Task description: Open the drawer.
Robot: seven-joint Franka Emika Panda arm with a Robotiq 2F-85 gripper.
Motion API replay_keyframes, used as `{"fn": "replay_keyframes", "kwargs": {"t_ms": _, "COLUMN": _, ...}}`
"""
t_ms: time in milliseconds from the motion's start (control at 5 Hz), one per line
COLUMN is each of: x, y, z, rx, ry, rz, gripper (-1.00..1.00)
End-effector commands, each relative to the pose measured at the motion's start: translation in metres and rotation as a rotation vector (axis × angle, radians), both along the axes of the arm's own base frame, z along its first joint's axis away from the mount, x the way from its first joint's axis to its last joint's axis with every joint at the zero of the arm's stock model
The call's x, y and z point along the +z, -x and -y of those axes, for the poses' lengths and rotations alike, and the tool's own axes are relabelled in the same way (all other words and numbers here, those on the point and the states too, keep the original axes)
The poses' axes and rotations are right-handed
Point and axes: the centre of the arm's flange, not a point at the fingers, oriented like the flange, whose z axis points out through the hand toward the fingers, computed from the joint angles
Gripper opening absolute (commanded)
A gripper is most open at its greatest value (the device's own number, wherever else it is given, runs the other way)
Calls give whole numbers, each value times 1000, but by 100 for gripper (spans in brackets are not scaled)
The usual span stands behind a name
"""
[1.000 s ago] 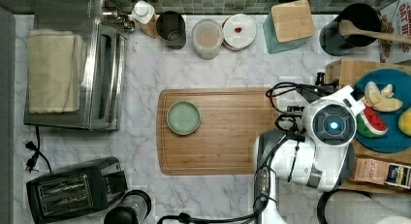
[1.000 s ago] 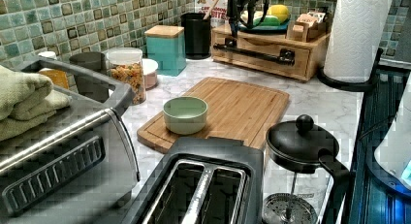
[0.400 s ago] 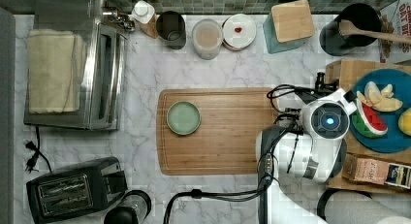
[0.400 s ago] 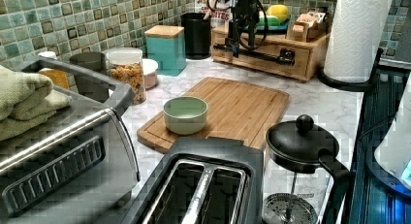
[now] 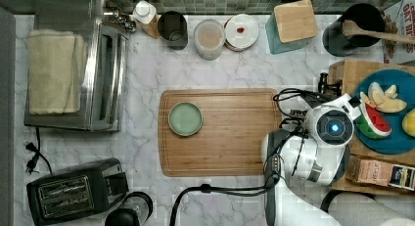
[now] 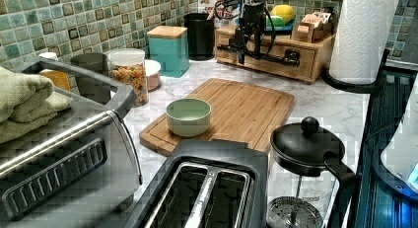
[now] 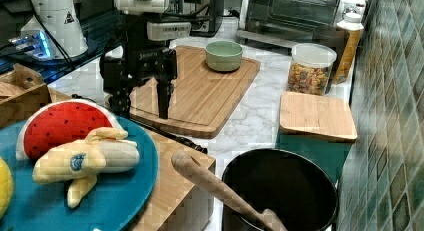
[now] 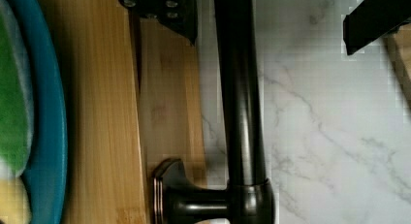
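The drawer (image 6: 276,57) is found in the wooden box at the table's far end in the left view, beside the paper towel roll (image 6: 362,35); its front is seen flush with the box, its long black bar handle (image 8: 241,98) running across it; the tool (image 7: 141,98) is held at that handle with its fingers (image 7: 164,98) spread wide on either side of the bar (nothing is gripped); a blue plate (image 5: 386,116) of toy fruit is carried on the box top; a green bowl (image 5: 185,119) is set on the cutting board (image 5: 230,133) at the table's middle; a toaster (image 5: 73,189) is placed at a near corner.
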Motion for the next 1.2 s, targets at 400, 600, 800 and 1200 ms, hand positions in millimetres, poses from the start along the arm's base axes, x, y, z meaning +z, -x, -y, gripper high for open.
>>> {"fn": "replay_keyframes", "kwargs": {"t_ms": 400, "x": 1, "y": -25, "z": -22, "rx": -41, "ry": -18, "rz": 80, "gripper": 100}}
{"fn": "replay_keyframes", "kwargs": {"t_ms": 600, "x": 7, "y": -41, "z": -49, "rx": 70, "ry": -16, "rz": 81, "gripper": 100}}
{"fn": "replay_keyframes", "kwargs": {"t_ms": 800, "x": 3, "y": -52, "z": -85, "rx": 158, "ry": -59, "rz": 96, "gripper": 100}}
{"fn": "replay_keyframes", "kwargs": {"t_ms": 1200, "x": 19, "y": -36, "z": -179, "rx": 174, "ry": -160, "rz": 71, "gripper": 100}}
